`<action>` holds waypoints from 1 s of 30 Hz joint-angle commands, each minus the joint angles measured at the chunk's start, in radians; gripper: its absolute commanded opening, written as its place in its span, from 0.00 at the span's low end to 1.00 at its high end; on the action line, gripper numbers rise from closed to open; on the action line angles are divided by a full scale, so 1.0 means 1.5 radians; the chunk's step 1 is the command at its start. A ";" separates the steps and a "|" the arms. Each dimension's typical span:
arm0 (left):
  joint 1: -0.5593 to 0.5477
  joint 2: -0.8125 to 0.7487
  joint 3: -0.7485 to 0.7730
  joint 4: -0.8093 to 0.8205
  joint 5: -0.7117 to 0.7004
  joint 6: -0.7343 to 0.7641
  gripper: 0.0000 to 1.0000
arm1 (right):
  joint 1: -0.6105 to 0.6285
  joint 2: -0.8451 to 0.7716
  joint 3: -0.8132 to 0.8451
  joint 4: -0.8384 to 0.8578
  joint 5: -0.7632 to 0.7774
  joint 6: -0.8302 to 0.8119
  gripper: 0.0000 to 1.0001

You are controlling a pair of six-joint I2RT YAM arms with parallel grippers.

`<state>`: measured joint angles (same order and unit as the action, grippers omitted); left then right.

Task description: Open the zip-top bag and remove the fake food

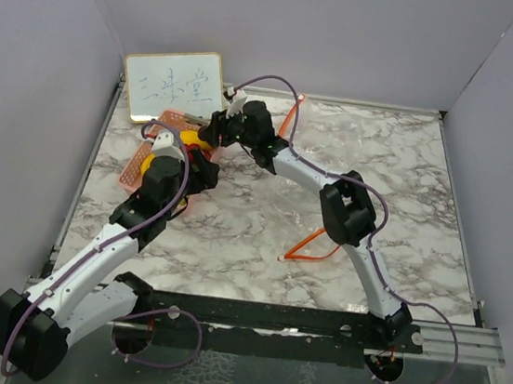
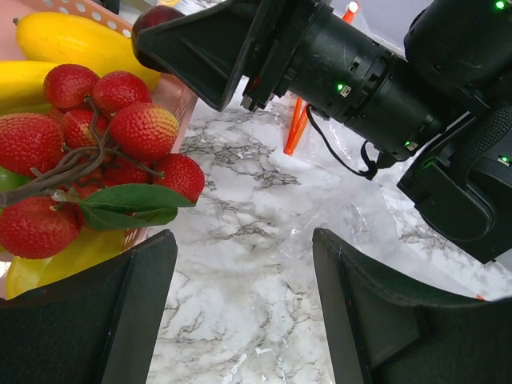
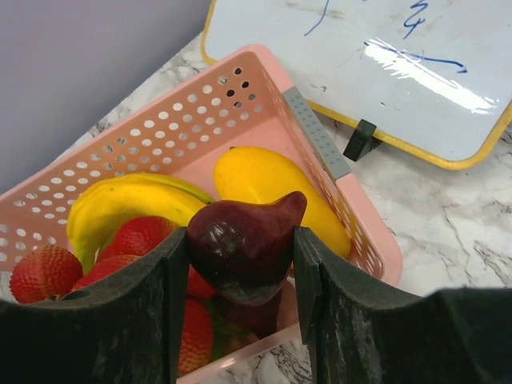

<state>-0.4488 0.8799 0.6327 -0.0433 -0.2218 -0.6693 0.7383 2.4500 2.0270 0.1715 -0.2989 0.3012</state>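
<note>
A dark purple fruit piece [image 3: 248, 228] sits between the fingers of my right gripper [image 3: 242, 248], which is shut on it just above the pink basket [image 3: 200, 104]. In the basket lie a yellow banana [image 3: 128, 204], a yellow-orange mango [image 3: 264, 180] and a red berry cluster [image 2: 120, 128] with green leaves. Beside the basket, my left gripper [image 2: 242, 240] hangs open over the marble with nothing between its fingers. The clear zip-top bag [image 2: 360, 216] lies flat to the right of it, its orange zip strip [image 2: 296, 128] behind. From above, both grippers meet at the basket [image 1: 136, 170].
A small whiteboard [image 1: 174, 84] with blue writing leans at the back left, just behind the basket. Grey walls close in the table on three sides. The bag's orange edges [image 1: 311, 246] show near the right arm's elbow.
</note>
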 commanded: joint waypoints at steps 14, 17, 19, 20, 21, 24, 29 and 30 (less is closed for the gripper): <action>0.010 0.026 0.021 0.014 0.008 0.029 0.73 | -0.003 -0.089 -0.079 0.031 0.018 -0.075 0.83; 0.009 0.032 0.031 0.009 0.003 0.043 0.77 | -0.003 -0.138 -0.136 0.058 0.049 -0.078 0.83; 0.007 0.046 0.036 0.011 0.019 0.041 0.79 | -0.009 -0.189 -0.211 0.101 0.070 -0.071 0.82; 0.003 0.056 0.036 0.016 0.028 0.036 0.79 | -0.011 -0.221 -0.255 0.135 0.079 -0.064 0.82; -0.003 0.063 0.036 0.025 0.036 0.032 0.79 | -0.013 -0.254 -0.305 0.166 0.086 -0.058 0.82; -0.034 0.080 0.030 0.065 0.028 0.022 0.79 | -0.019 -0.355 -0.448 0.227 0.119 -0.045 0.82; -0.086 0.142 0.045 0.119 0.009 0.021 0.79 | -0.027 -0.533 -0.671 0.233 0.181 -0.077 0.94; -0.097 0.159 0.051 0.130 0.010 0.020 0.79 | -0.029 -0.565 -0.712 0.226 0.191 -0.087 0.96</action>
<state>-0.5453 1.0462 0.6636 0.0513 -0.2028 -0.6361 0.7078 1.7679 1.1690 0.4503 -0.1329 0.2184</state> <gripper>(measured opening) 0.785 0.906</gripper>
